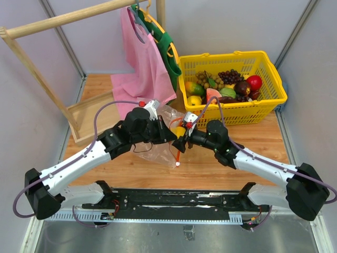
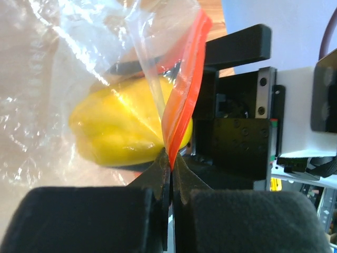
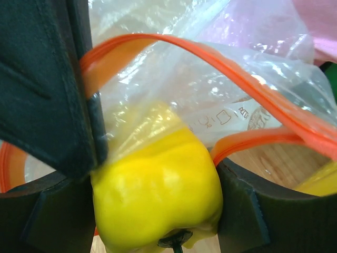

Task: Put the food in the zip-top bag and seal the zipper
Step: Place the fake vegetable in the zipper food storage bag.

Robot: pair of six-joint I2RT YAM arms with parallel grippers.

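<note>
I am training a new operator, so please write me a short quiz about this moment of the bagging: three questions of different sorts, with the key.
1. True or false: the left pincer is shut on the zipper of the zip-top bag.
2. What does the right pincer hold at the bag's mouth? A. an orange B. the yellow pepper C. a grape bunch
3. Fill in: the other fruit lies in the yellow ___ at the back right.
Key: 1 true; 2 B; 3 basket.
</note>
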